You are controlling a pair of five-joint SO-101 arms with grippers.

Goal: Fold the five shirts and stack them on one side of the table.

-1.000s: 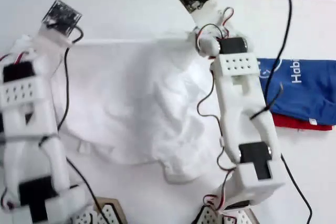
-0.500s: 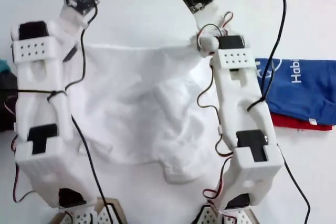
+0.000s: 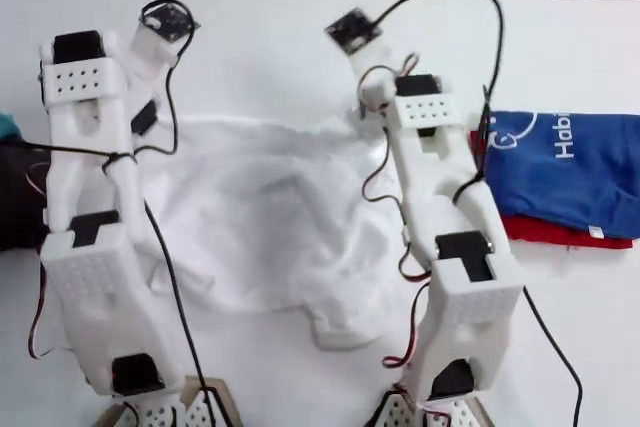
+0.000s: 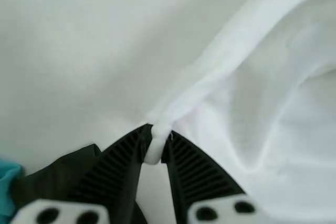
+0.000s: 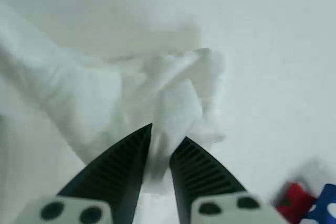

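Note:
A white shirt (image 3: 270, 217) lies crumpled across the middle of the white table (image 3: 270, 47). My left gripper (image 4: 156, 148) is shut on a rolled hem of the white shirt (image 4: 252, 77); in the high view the left arm (image 3: 95, 147) stands at the shirt's far left corner. My right gripper (image 5: 160, 158) is shut on a bunched corner of the white shirt (image 5: 173, 87); the right arm (image 3: 430, 177) stands at the shirt's far right corner. A folded blue shirt (image 3: 570, 172) lies on a red shirt (image 3: 560, 235) at the right.
A dark garment (image 3: 15, 197) with a teal one (image 3: 6, 127) lies at the table's left edge. A black and teal cloth (image 4: 31, 182) lies beside my left gripper. Black cables (image 3: 500, 67) trail over the table by the right arm.
Both arms have drawn back toward the near side, pulling the shirt's far edge with them. The far edge has sagged and the shirt has bunched narrower.

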